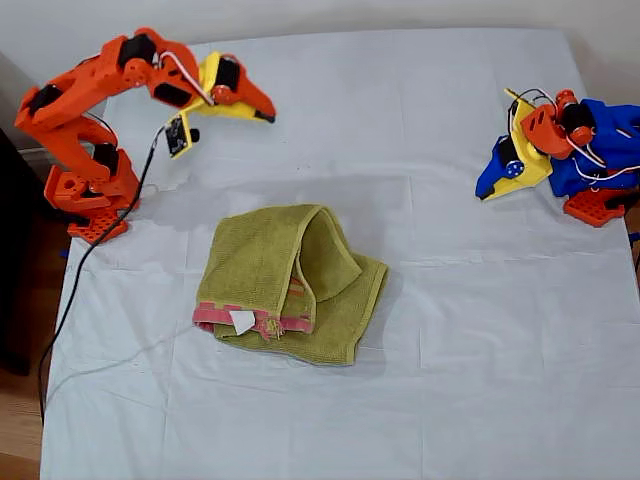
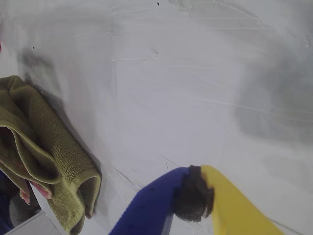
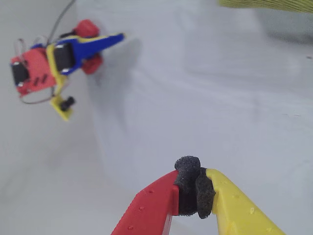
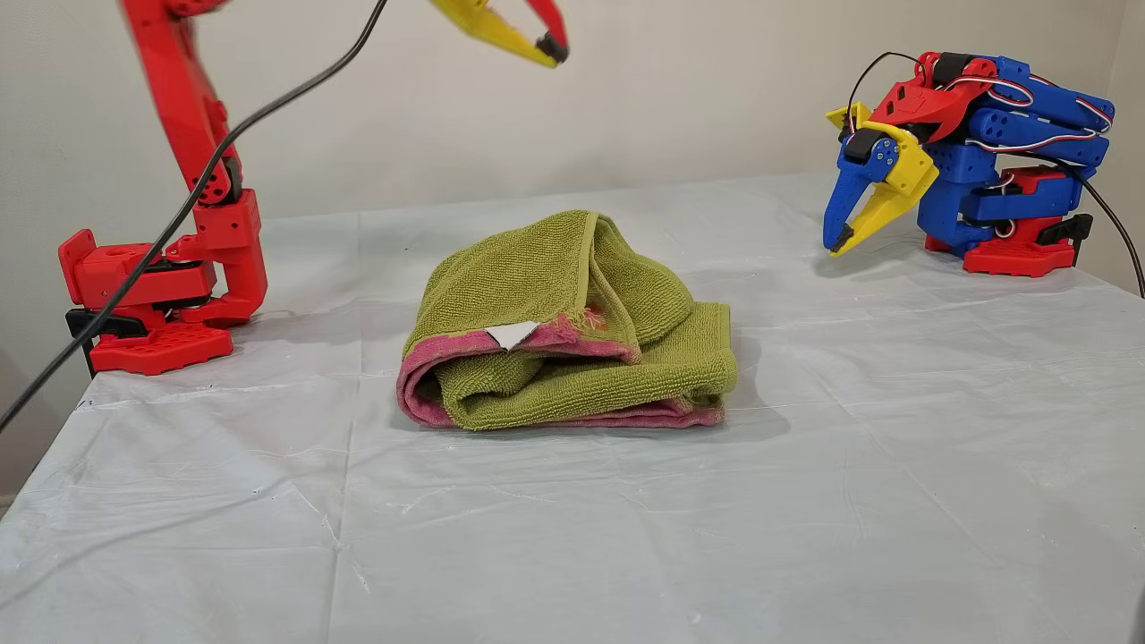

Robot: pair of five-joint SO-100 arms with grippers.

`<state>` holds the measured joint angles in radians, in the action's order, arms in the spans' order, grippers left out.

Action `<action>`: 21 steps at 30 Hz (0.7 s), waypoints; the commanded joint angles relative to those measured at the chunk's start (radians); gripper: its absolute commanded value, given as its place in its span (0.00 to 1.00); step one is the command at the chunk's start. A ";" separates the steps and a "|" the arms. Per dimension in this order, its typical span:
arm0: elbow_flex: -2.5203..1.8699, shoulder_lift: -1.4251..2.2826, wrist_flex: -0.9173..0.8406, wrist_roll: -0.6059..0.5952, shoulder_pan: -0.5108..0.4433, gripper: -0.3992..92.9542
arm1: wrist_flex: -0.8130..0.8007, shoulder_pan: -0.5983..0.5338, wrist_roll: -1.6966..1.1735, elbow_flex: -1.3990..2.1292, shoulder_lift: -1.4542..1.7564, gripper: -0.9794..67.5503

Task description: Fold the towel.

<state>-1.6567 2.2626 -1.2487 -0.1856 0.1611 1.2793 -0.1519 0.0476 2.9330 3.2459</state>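
Though the towel's inner layers are hidden in its folds, each view tells this much:

Exterior view: the towel (image 1: 285, 285) lies bunched mid-surface on the white sheet (image 1: 480, 350); my second pincer (image 1: 262, 110) hangs at this view's upper left, my first pincer (image 1: 487, 190) at its right, both apart from the towel.

First wrist view: my first pincer (image 2: 194, 200) is pressed together, empty; the towel (image 2: 44, 161) is cut off at the edge.

Second wrist view: my second pincer (image 3: 194, 187) is pressed together, empty; only a blurred green sliver shows.

Other view: pink hem (image 4: 420, 394), white tag (image 4: 512, 334); a pale wall (image 4: 698, 80) behind.
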 commanded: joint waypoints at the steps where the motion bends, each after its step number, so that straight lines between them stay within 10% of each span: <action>1: -0.641 0.578 0.060 -0.023 0.054 0.01 | 0.002 0.008 -0.006 0.100 0.215 0.02; 13: -1.209 0.887 0.219 0.063 0.101 0.01 | 0.002 0.006 -0.006 0.100 0.215 0.02; 21: -1.158 0.887 -0.029 0.055 0.077 0.01 | 0.002 0.003 -0.008 0.100 0.215 0.02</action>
<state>-2.8563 3.1462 -1.2103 -0.1641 0.2516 1.2793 -0.1519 0.0476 2.9330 3.2459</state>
